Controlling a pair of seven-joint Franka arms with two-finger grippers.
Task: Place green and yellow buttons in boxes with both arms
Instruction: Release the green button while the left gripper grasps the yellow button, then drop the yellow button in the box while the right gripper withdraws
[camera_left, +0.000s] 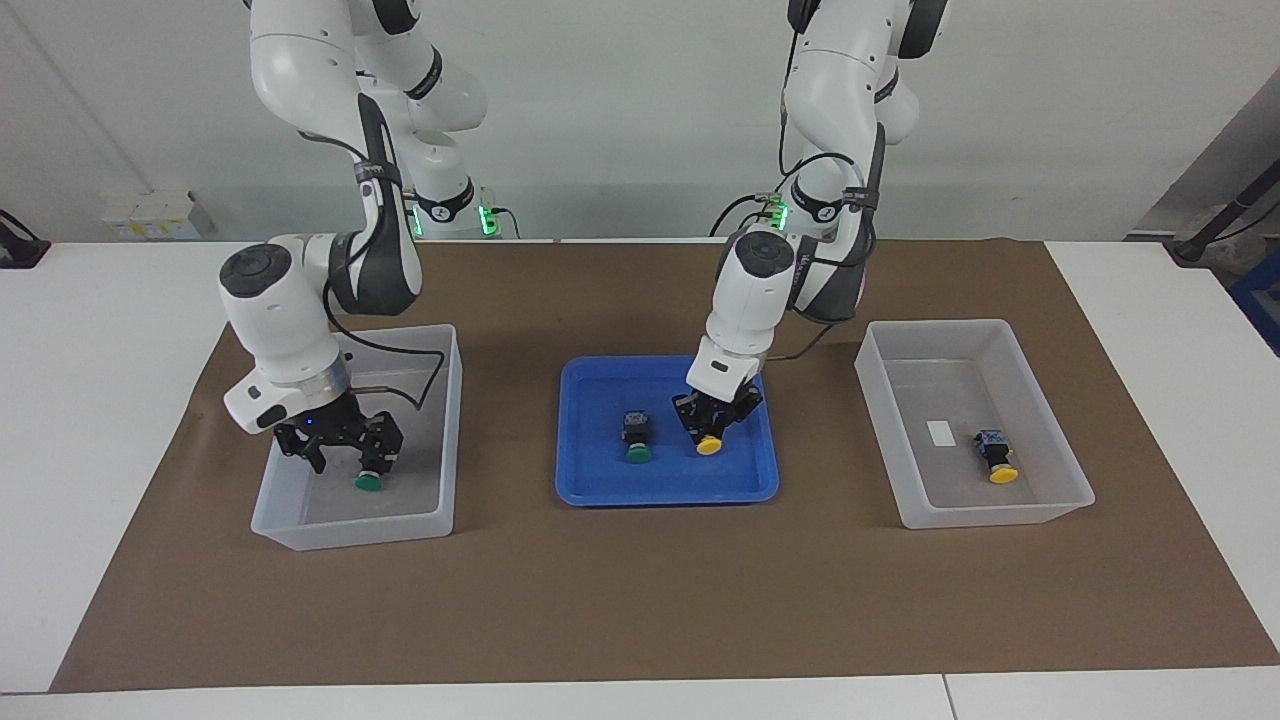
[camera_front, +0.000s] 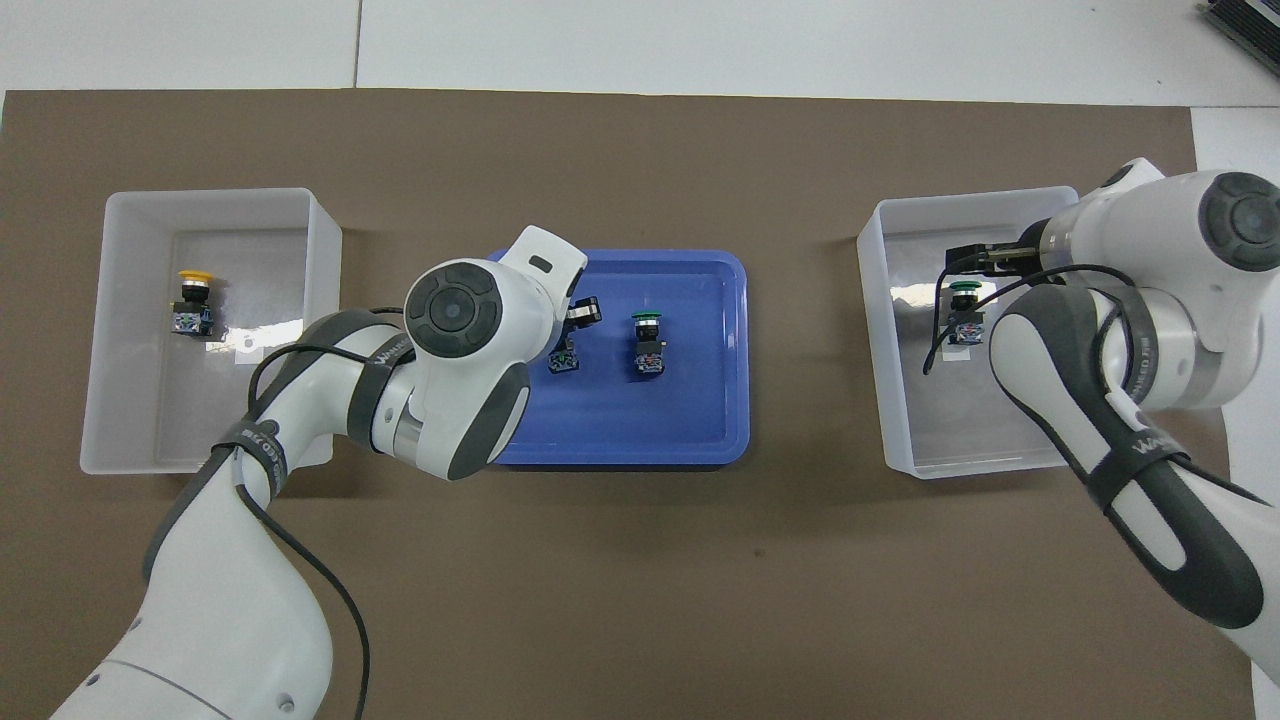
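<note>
The left gripper (camera_left: 714, 428) is down in the blue tray (camera_left: 590, 480), its fingers clenched on a yellow button (camera_left: 709, 445). Just beside it, toward the right arm's end, a green button (camera_left: 636, 440) lies loose on the tray. The right gripper (camera_left: 340, 448) is well above the floor of its box (camera_left: 440, 440), fingers spread, with a green button (camera_left: 371, 478) below its tips. A second yellow button (camera_left: 997, 457) lies in the other box (camera_left: 1040, 400), well apart from the left gripper.

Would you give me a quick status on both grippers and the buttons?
Left gripper shut on yellow button in blue tray. Right gripper above green button in box. Nothing in the way.
</note>
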